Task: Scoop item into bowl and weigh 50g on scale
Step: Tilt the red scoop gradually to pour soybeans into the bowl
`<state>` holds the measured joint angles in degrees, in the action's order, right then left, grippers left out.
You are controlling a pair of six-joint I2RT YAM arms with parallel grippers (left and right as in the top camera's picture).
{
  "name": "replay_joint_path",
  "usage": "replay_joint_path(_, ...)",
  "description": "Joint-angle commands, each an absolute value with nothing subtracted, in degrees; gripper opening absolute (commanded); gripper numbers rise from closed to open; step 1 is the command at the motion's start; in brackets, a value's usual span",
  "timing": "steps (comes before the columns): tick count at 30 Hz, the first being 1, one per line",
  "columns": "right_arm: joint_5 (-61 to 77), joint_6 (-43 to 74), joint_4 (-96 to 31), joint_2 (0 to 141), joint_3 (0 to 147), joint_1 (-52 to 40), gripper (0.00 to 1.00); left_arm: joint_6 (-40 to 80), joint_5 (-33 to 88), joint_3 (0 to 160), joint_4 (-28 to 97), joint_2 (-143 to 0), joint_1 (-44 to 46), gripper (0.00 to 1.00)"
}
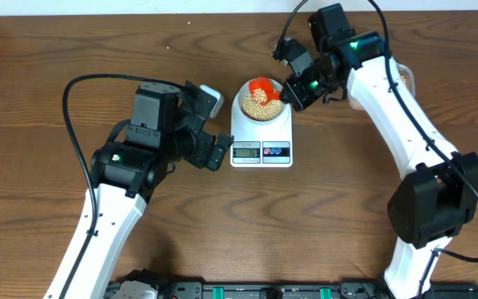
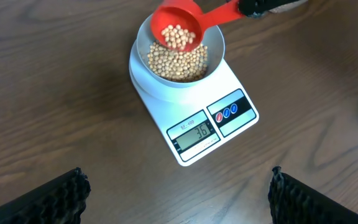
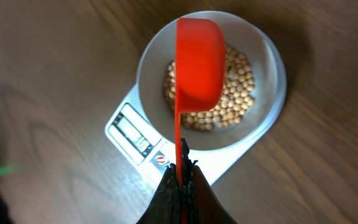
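Observation:
The white scale (image 1: 260, 150) stands mid-table with the pale bowl (image 1: 242, 103) on it. Tan beans (image 2: 179, 62) cover the bowl's bottom. The scale's display (image 2: 194, 132) reads 36. My right gripper (image 1: 293, 90) is shut on the handle of a red scoop (image 1: 262, 86). The scoop (image 2: 178, 25) hangs tilted over the bowl's far rim with some beans still in its cup. From the right wrist view the scoop (image 3: 199, 62) shows its underside above the bowl (image 3: 272, 68). My left gripper (image 1: 214, 126) is open just left of the scale, with nothing between its fingers (image 2: 55, 199).
A pale container (image 1: 406, 76) is mostly hidden behind the right arm at the back right. A black rail (image 1: 247, 291) runs along the table's front edge. Bare wood lies around the scale (image 2: 229, 81).

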<state>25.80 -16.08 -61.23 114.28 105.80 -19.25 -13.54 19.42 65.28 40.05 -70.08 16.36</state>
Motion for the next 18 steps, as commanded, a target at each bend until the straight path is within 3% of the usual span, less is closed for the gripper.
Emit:
replay_joint_path(1, 30.0, -15.68, -61.69, 112.6, 107.31, -17.96, 0.01, -13.67, 20.1, 65.1, 40.07, -70.11, 16.47, 0.94)
replay_joint_path(18, 28.08, -15.92, -61.71, 112.6, 107.31, -17.87, 0.01, -13.67, 20.12, 65.1, 40.07, -70.11, 16.47, 0.94)
